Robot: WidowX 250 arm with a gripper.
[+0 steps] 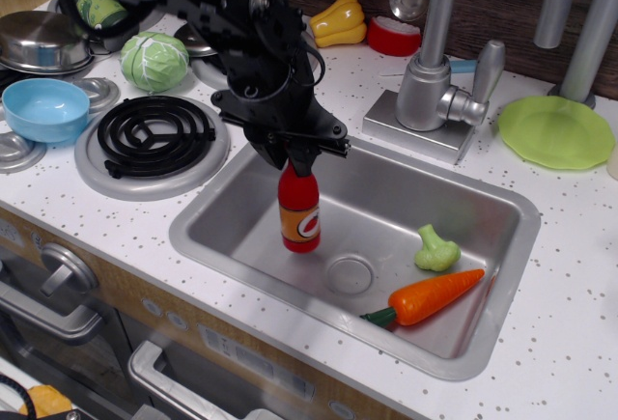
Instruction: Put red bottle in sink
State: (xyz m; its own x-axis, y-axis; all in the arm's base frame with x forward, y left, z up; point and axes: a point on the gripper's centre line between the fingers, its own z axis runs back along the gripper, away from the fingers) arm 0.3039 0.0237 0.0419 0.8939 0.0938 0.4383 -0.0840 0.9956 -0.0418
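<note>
In the single view, the red bottle (299, 212) is being gripped by its cap in the closed tool (294, 154), hanging upright directly below it inside the sink (232, 203), near the drain (349, 274). Lowering appears nearly done; release is judged outstanding.

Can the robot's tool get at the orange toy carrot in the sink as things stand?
Probably not yet: the tool is shut on the small red plastic bottle. Otherwise the orange toy carrot lies uncovered in the silver metal sink.
</note>
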